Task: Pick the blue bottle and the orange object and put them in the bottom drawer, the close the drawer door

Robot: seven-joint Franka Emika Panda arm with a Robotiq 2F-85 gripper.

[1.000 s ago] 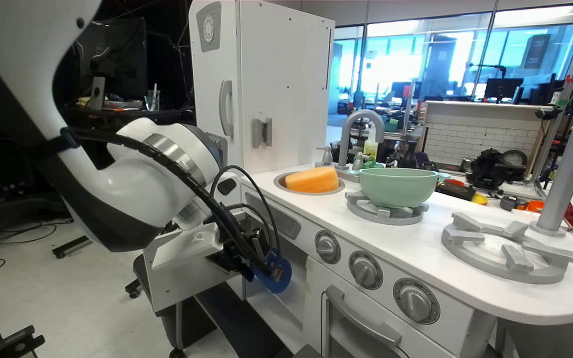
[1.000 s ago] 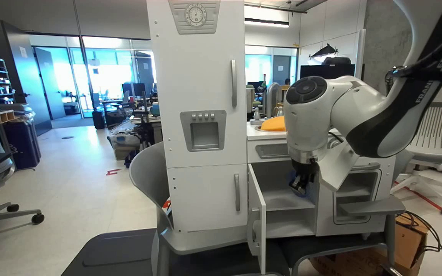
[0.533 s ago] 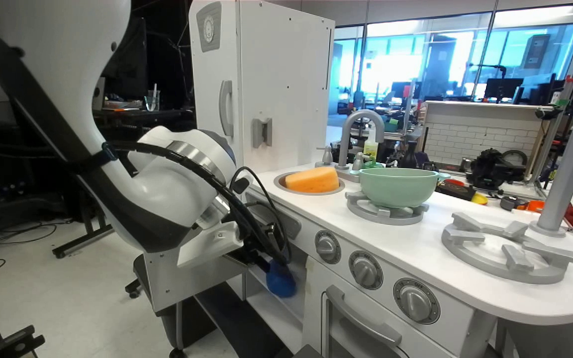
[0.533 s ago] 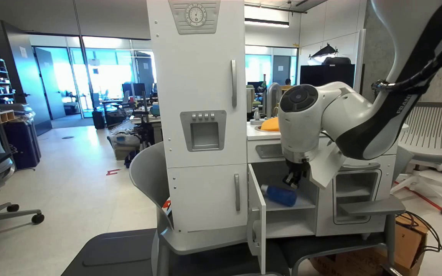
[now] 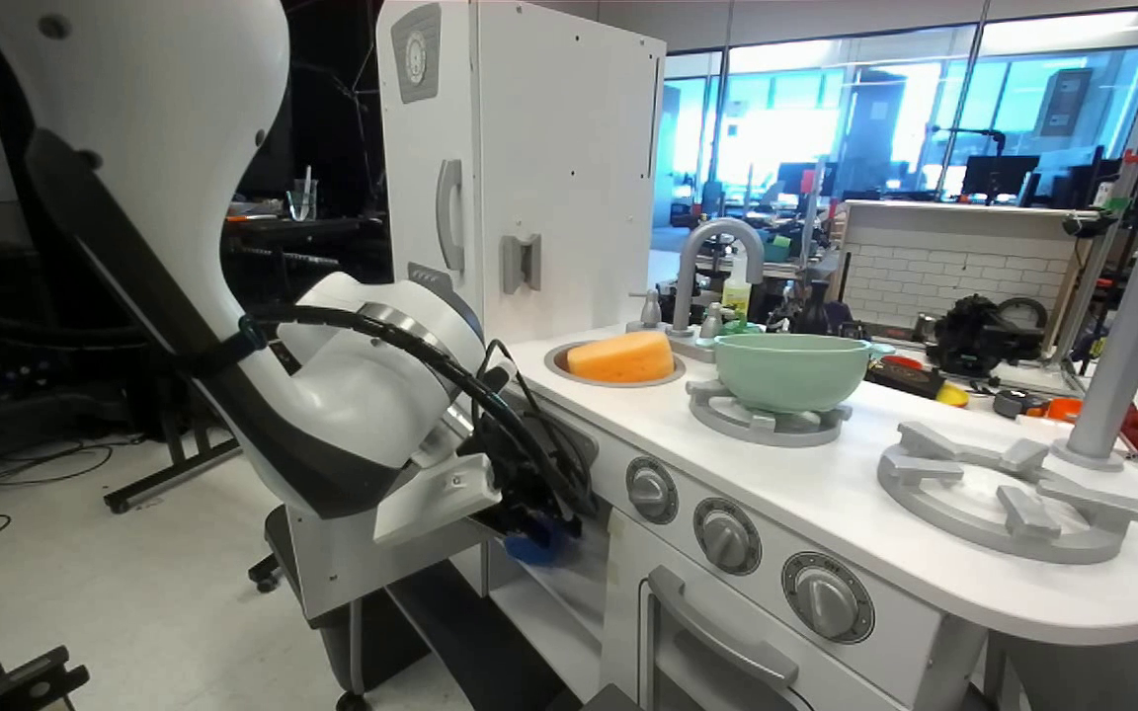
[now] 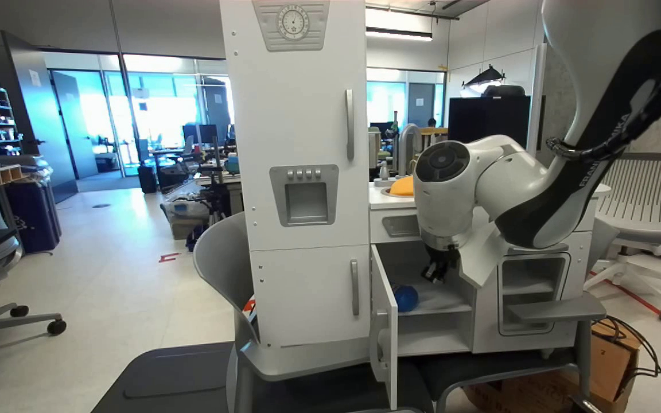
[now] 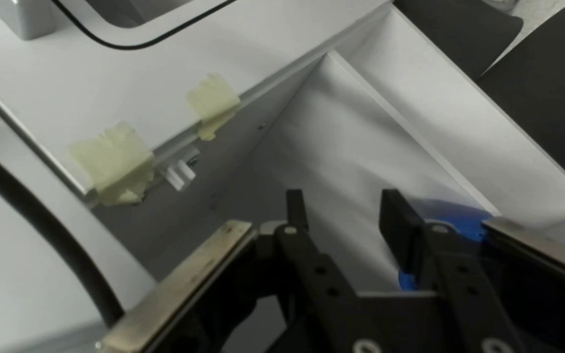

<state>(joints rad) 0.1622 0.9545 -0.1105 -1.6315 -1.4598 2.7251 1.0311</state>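
The blue bottle [image 6: 405, 298] lies on the upper shelf of the open bottom drawer [image 6: 445, 305], a white-walled compartment. Its round end faces out near the drawer door [image 6: 385, 321], which hides part of it. My gripper [image 6: 434, 277] is inside the compartment, above and to the right of the bottle in that view. In the wrist view the jaws stand partly open with nothing between them, and blue of the bottle [image 7: 466, 223] shows behind the right finger. On the counter, the orange object [image 5: 620, 357] rests in the sink; the arm partly covers it in an exterior view.
A green bowl [image 5: 791, 370] sits on a grey burner. The oven front [image 6: 531, 287] adjoins the compartment, with tape [image 7: 211, 100] on its edge. The counter [image 5: 865, 474] overhangs the arm's reach, and a tall white fridge [image 6: 302, 132] stands beside it.
The bottle, at the gripper one second ago, came down onto the shelf, then turned and shifted toward the door. The arm has moved slightly further into the compartment; the jaws' opening looks unchanged.
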